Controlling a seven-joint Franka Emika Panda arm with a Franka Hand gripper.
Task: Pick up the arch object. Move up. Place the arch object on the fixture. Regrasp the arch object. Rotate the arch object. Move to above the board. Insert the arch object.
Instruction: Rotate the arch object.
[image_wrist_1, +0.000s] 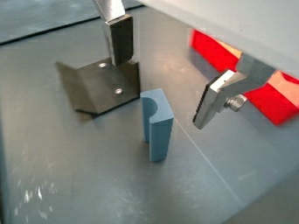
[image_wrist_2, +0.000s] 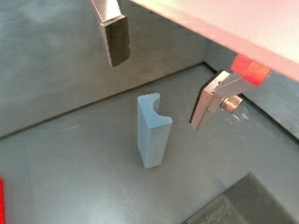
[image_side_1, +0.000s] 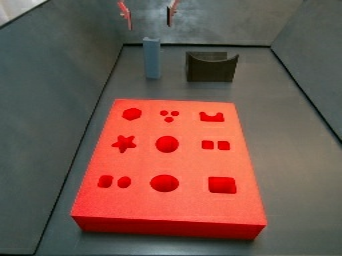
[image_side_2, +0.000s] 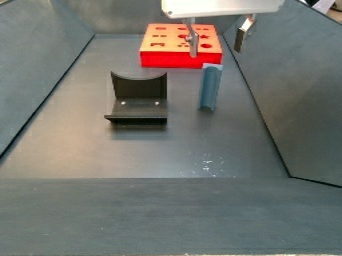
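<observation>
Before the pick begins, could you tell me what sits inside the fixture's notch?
Nothing: the fixture is bare. The arch object stands apart on the floor, under the open gripper. The fixture's underside is hidden.

The gripper (image_wrist_2: 158, 77) hangs wide open above the grey floor (image_wrist_2: 70, 166). Between and below its two silver fingers (image_wrist_2: 114, 35) stands the blue-grey arch object (image_wrist_2: 153, 131), upright on end, notch at its top, untouched by either finger. A red patch of the board (image_wrist_2: 250, 68) shows at about two o'clock.
</observation>
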